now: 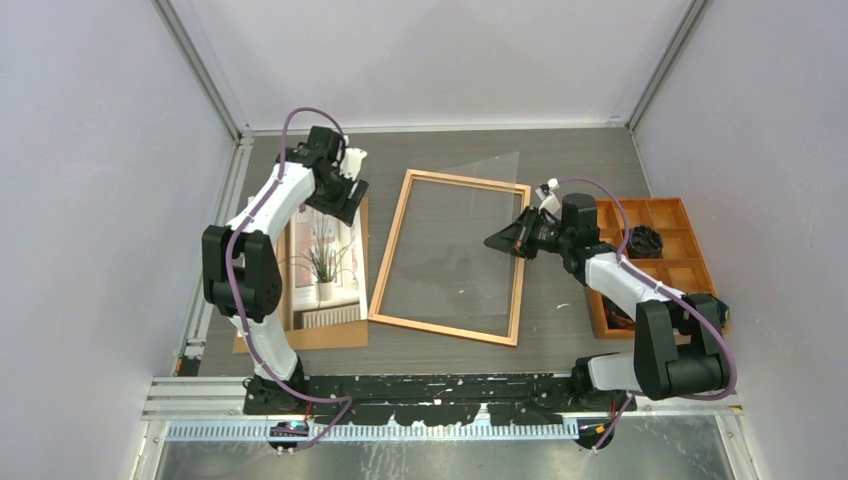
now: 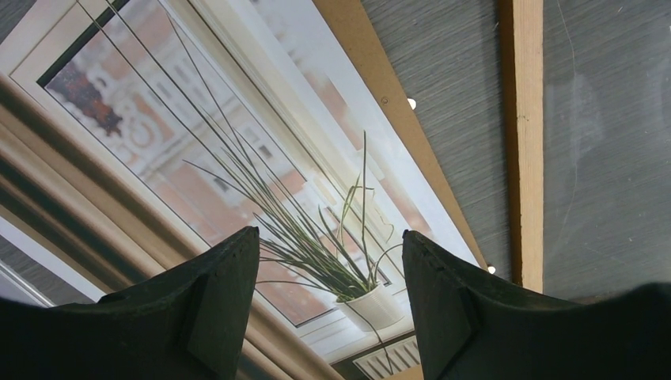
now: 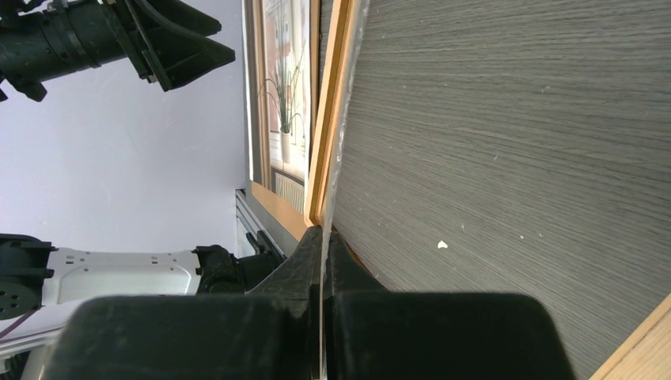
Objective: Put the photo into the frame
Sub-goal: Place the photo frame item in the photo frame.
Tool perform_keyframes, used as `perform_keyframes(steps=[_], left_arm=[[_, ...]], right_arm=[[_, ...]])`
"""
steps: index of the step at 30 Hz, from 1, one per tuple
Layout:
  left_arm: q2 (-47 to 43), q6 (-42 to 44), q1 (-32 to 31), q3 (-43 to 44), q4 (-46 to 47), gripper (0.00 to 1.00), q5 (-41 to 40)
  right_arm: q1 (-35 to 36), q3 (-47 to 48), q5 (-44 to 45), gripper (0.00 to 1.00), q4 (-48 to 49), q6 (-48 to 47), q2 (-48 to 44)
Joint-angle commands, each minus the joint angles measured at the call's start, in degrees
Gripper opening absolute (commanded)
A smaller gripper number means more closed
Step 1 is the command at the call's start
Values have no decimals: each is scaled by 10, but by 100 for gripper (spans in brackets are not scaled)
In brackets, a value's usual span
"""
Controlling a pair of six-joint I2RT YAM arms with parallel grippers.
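Note:
The photo (image 1: 325, 265) of a grassy potted plant lies face up on a brown backing board (image 1: 300, 338) at the left. My left gripper (image 1: 340, 200) hovers over its far end, open and empty; in the left wrist view the photo (image 2: 237, 158) shows between the fingers around the left gripper (image 2: 331, 233). The frame (image 1: 444, 330), a thin orange-brown border, lies in the middle of the table. My right gripper (image 1: 490, 241) is shut on the right edge of the clear pane (image 1: 460, 230), which sits skewed over the frame. The right wrist view shows the right gripper (image 3: 324, 229) pinching the pane's thin edge (image 3: 340, 142) beside the frame (image 3: 324, 134).
An orange compartment tray (image 1: 680, 215) stands at the right with a dark object (image 1: 645, 240) in one cell. The backing board (image 2: 372, 55) lies close to the frame's left border (image 2: 526, 158). Walls close in the table on the left, back and right.

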Motion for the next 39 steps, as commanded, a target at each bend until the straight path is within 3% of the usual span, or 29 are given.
perform_keyframes(steps=[1, 15, 28, 35, 39], left_arm=[[-2, 6, -10, -13, 16, 68, -3], [2, 0, -121, -112, 103, 67, -8], [12, 5, -132, -125, 118, 64, -22], [-17, 13, -109, -126, 123, 47, 19], [0, 10, -108, -140, 130, 45, 21]], right_arm=[[4, 14, 1, 1, 37, 0, 0], [5, -60, 13, 1, 242, 186, 31], [6, -53, 27, 1, 165, 144, -9], [5, -53, 27, 1, 173, 150, -4], [6, -54, 15, 1, 202, 163, -6]])
